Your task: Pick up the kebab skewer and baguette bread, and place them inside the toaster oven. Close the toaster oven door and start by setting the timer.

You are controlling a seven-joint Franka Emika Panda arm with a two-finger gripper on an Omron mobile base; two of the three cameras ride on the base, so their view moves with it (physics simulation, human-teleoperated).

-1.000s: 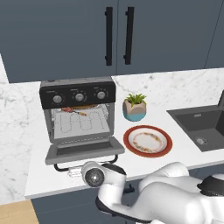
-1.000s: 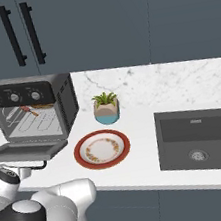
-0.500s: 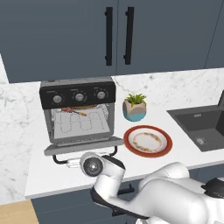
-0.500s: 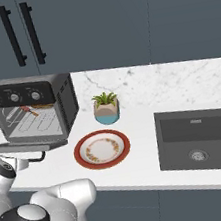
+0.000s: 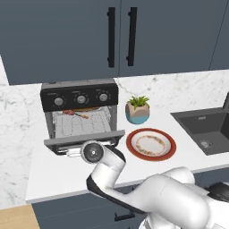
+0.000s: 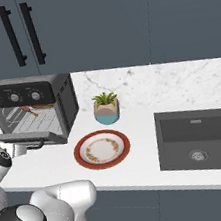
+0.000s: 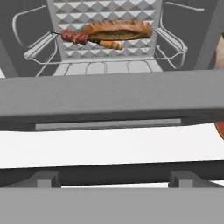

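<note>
White marble counter (image 5: pixel 58 172) runs under dark blue cabinets, with the arm reaching up from below its front edge. Nearest, the wrist sits just under the toaster oven door (image 5: pixel 85 139), which hangs open, tilted up well above level; its bar handle (image 7: pixel 109 173) crosses the hand view close to the camera. The fingers are spread wide apart, showing at the bottom of the hand view. Beyond the door, inside the toaster oven (image 6: pixel 32 112), the kebab skewer (image 7: pixel 85 39) lies on the wire rack, apparently touching the front of the baguette (image 7: pixel 117 29), which rests behind it. To the oven's right sit a red-rimmed plate (image 5: pixel 150 143), a potted plant (image 5: pixel 137 109) and a dark sink (image 6: pixel 203 138).
</note>
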